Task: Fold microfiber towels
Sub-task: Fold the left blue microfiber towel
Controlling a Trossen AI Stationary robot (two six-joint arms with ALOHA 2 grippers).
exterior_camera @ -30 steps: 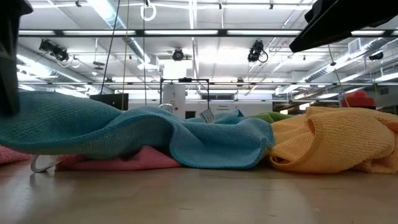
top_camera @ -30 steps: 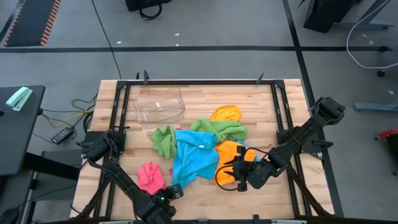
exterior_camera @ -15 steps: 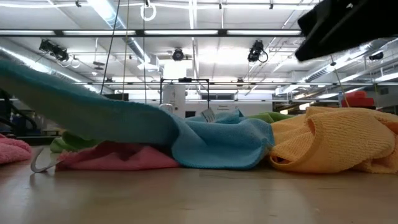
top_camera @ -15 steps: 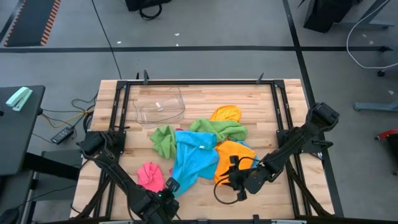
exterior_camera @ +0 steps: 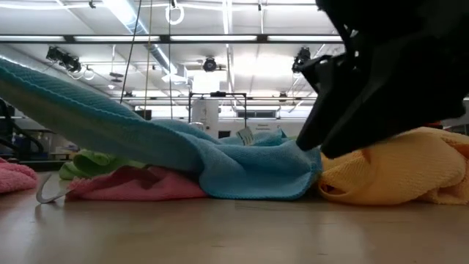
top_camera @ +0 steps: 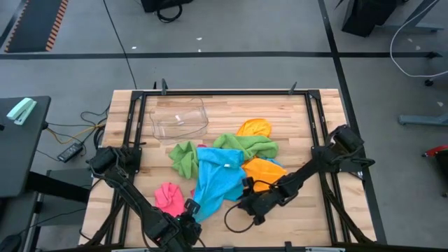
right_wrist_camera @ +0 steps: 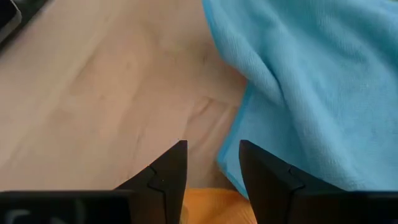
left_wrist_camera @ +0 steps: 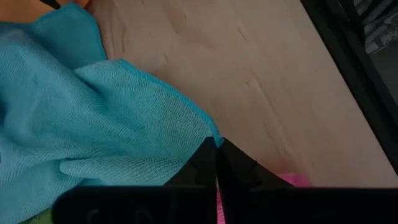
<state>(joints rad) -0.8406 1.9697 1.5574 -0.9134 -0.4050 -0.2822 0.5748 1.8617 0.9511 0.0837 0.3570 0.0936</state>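
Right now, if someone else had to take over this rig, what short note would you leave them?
Left gripper: shut on a corner of the blue towel, lifting it at the table's near edge.
Right gripper: open, empty, low beside the blue towel's other edge.
Towels: pink, green, orange and blue lie heaped mid-table; the clear tub sits behind them.
Done: nothing folded.
Left: pull out the blue towel, spread it, fold it, then the others.

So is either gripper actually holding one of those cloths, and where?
The left gripper pinches a corner of the blue towel. The right gripper is open, holding nothing.
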